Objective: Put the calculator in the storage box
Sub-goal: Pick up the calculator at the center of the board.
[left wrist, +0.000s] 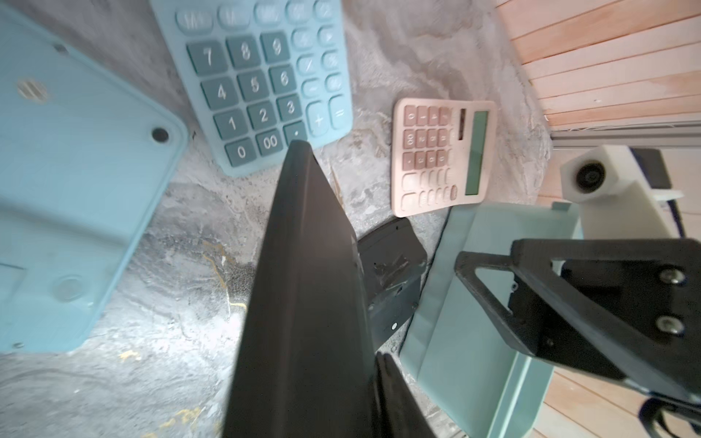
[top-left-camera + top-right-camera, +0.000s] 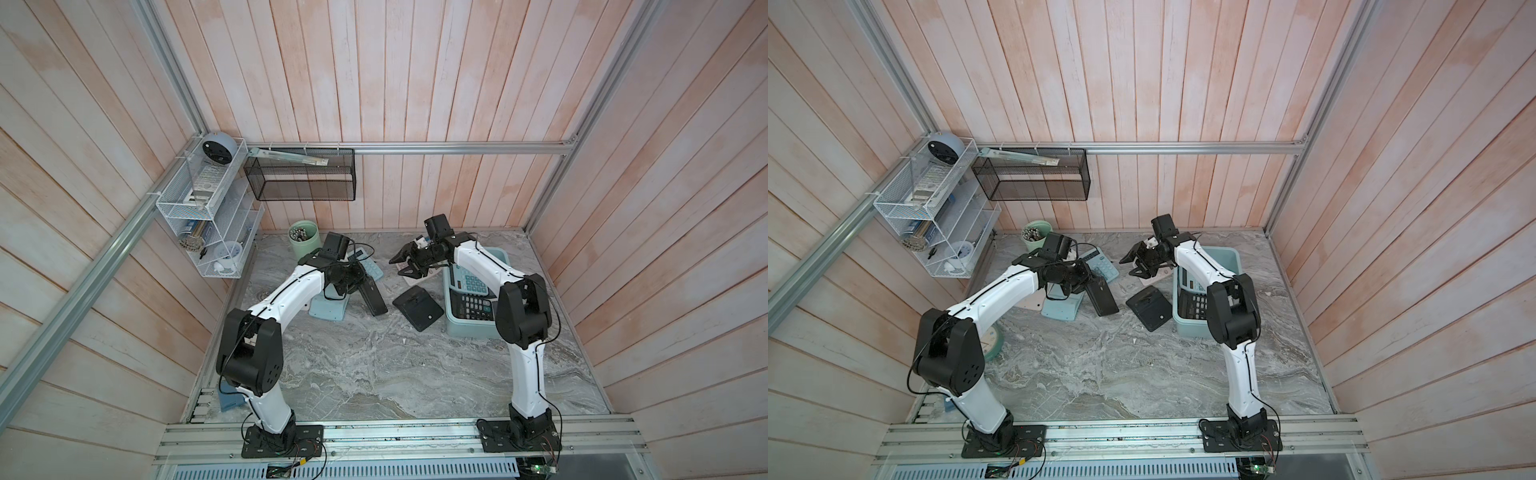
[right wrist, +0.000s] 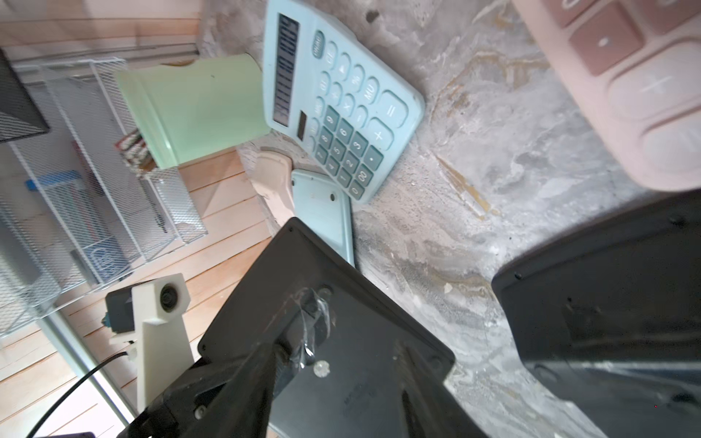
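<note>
Left hand [image 2: 362, 286] clamped, right hand [image 2: 400, 266] spread open

The left arm [image 2: 286, 291] is raised from the near rail, folded at the elbow and stretched toward the far side. Its hand is angled down and clamped on a black calculator [image 2: 374, 299], held up on edge, with one finger [image 3: 265, 364] pressed flat on the back. The right arm [image 2: 478, 262] is folded pretty much the same way, its hand turned toward the left side and held above the counter [image 2: 374, 374], jaws parted, nothing gripped.
</note>
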Available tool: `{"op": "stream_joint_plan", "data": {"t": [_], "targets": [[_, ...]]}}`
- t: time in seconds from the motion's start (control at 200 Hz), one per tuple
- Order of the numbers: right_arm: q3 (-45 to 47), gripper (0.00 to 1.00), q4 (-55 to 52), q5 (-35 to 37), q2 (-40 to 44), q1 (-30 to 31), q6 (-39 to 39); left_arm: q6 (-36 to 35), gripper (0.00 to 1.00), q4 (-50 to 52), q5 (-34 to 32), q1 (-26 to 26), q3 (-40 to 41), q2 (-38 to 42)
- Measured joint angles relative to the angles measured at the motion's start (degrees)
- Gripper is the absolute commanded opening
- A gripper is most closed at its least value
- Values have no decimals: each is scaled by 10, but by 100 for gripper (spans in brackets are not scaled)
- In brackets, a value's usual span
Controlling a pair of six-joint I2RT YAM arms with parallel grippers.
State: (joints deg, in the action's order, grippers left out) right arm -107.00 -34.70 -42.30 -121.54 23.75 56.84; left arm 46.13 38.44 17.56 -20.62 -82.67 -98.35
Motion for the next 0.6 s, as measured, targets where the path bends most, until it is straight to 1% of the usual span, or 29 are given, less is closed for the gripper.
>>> {"op": "stream_joint_plan", "data": {"t": [0.115,0.255,0.435,0.6], "targets": [[0,59,-19,0,51,-24,-1,-66,4,58,-74,-28,-56,26],[2,59,-33,0,113,-56,-1,-145,4,111,-187,-91,-101,45],[3,59,-36,-6,168,-90,0,-228,3,149,-338,-184,-116,47],[2,59,-27,-18,189,-96,4,-300,3,160,-485,-260,-121,35]]}}
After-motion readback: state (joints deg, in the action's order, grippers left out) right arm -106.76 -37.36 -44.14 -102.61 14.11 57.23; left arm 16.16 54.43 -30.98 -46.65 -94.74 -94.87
